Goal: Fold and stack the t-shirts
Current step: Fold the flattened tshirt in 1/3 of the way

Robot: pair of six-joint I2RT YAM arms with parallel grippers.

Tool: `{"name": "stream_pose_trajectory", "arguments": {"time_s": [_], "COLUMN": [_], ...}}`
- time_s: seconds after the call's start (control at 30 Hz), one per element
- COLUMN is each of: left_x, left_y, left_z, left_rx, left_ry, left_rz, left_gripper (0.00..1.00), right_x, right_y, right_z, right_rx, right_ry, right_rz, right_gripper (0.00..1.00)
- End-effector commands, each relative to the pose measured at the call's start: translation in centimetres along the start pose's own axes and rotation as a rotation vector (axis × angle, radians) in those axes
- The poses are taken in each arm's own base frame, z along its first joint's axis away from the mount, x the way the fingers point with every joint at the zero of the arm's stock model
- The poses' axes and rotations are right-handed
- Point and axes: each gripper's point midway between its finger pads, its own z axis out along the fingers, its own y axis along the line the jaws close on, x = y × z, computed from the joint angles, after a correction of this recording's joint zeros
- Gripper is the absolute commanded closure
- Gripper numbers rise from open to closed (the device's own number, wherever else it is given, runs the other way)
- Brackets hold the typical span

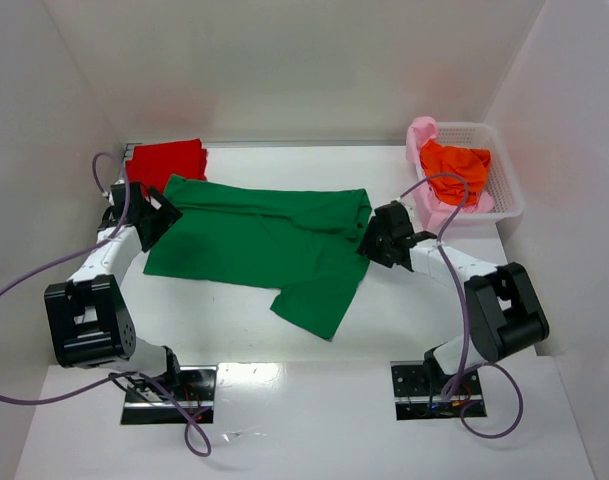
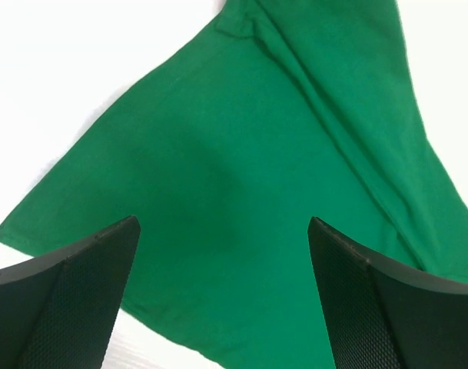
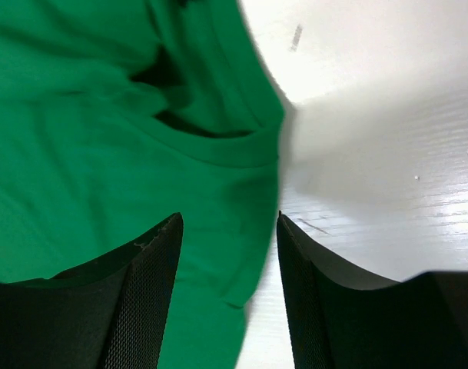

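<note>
While the green shirt [image 1: 274,245] lies spread flat across the middle of the tabletop [image 1: 224,325], both arms reach in from its two ends. Its long axis runs left to right, with the neck opening at the right end and one sleeve pointing toward the near edge. The left tool [image 1: 160,216] hangs over the shirt's left end; in the left wrist view the left tool [image 2: 222,231] is released, its fingers [image 2: 72,300] spread wide with only flat green cloth [image 2: 257,192] under the gap. The right tool [image 1: 372,240] sits at the shirt's right edge, beside the neck. In the right wrist view the right tool [image 3: 230,223] has its fingers [image 3: 141,300] apart, and nothing is pinched between them; the cloth's edge and bare tabletop [image 3: 372,154] both show through the gap, with the collar [image 3: 218,146] just beyond. A red shirt [image 1: 167,162] rests as a compact pile at the far left corner, just beside the green shirt's far left corner. A white basket [image 1: 511,190] stands at the far right corner and holds an orange shirt [image 1: 454,168] on top of a pink shirt [image 1: 422,135], which drapes over the basket's rim.
</note>
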Motion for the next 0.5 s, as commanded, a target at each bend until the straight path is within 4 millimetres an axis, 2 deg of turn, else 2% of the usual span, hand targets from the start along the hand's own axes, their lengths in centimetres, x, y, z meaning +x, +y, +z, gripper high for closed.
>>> {"name": "stream_pose_trajectory", "arguments": {"time_s": [0.0,0.17,0.3,0.4,0.47], "left_x": [0.1,0.3,-0.4,-0.9,-0.9], "left_y": [0.3,-0.2,-0.8,-1.1,-1.1], "left_z": [-1.2,-1.8,-2.1,-2.3,-2.3], "left_rx": [0.0,0.037,0.057,0.062,0.061], "left_ry": [-0.015,-0.007,-0.02,-0.027,-0.027], "left_rz": [-0.027,-0.011,0.017,0.026,0.034], "left_gripper": [0.04,0.05,0.05,0.05,0.05], "right_x": [-0.6,-0.6,-0.8,-1.3,-1.6], "right_y": [0.2,-0.4,-0.1,0.2,0.2], "right_z": [0.8,1.5,2.3,3.4,3.5], "right_rx": [0.027,0.07,0.079,0.098,0.108], "right_ry": [-0.014,-0.009,0.001,0.009,0.005], "right_rz": [-0.01,-0.014,-0.026,-0.037,-0.038], "right_gripper": [0.43,0.48,0.6,0.74,0.79]}}
